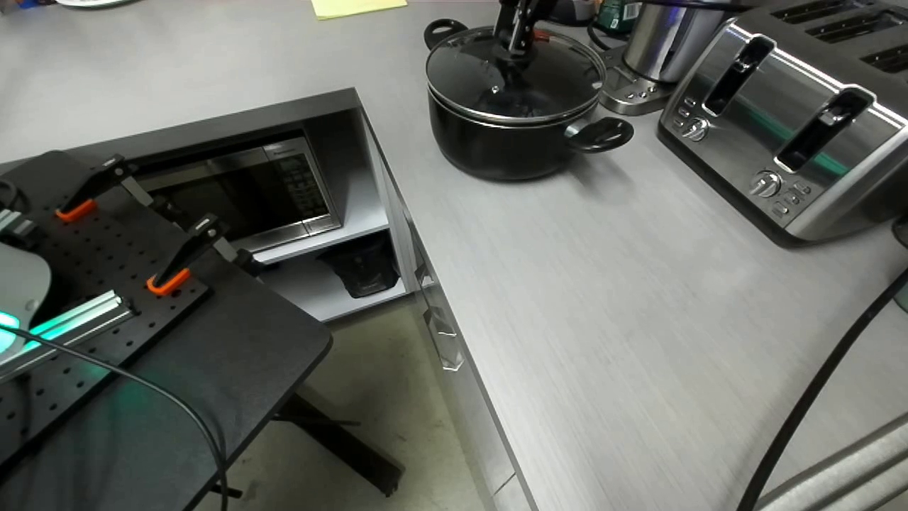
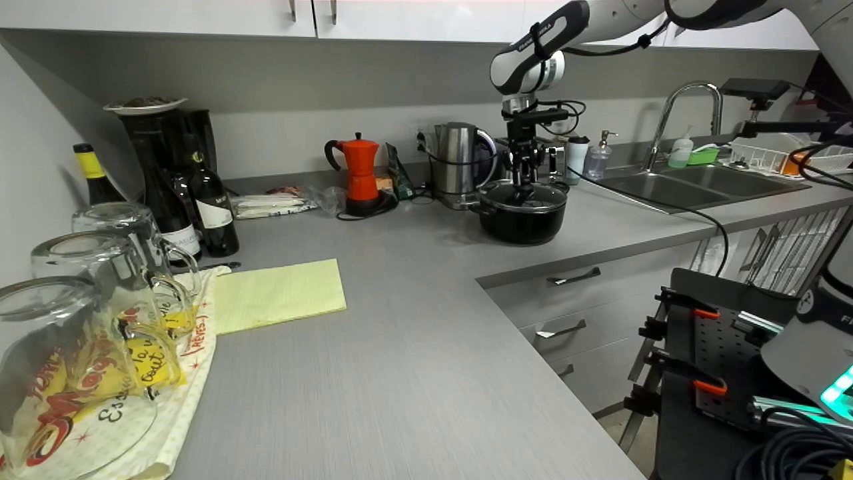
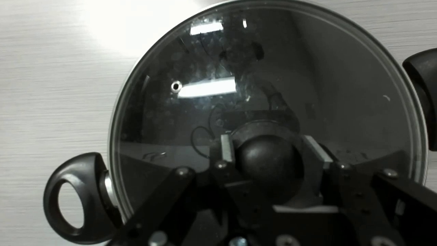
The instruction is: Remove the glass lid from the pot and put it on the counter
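A lopsided pinch worries me: if the pads catch only the round top of the knob, the lid could slip and knock against the toaster. Lift it crooked and it might drag the pot, which stands near the front edge of the counter, by its inner corner. The lid sits on that pot. The claw straddles the knob, parted just wider than it, gripping nothing that I can see; whether the pads touch, I can't tell.
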Action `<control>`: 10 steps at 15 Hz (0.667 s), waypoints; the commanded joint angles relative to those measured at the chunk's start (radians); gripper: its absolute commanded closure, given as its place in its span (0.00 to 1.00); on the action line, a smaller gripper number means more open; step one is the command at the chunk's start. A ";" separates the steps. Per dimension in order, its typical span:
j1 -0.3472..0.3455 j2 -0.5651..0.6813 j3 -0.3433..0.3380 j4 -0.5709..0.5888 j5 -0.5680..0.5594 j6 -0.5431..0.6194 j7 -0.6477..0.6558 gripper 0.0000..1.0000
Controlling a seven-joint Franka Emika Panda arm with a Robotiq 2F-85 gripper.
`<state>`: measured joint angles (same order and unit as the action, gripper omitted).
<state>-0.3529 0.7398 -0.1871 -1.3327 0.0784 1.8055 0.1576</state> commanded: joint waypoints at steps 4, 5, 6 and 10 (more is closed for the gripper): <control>0.066 -0.169 0.002 -0.134 -0.030 0.078 -0.034 0.76; 0.081 -0.183 0.005 -0.140 -0.039 0.078 -0.040 0.76; 0.099 -0.193 0.011 -0.138 -0.051 0.071 -0.048 0.76; 0.176 -0.218 0.041 -0.112 -0.104 0.043 -0.077 0.76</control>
<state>-0.2282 0.5732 -0.1632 -1.4316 0.0226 1.8647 0.1126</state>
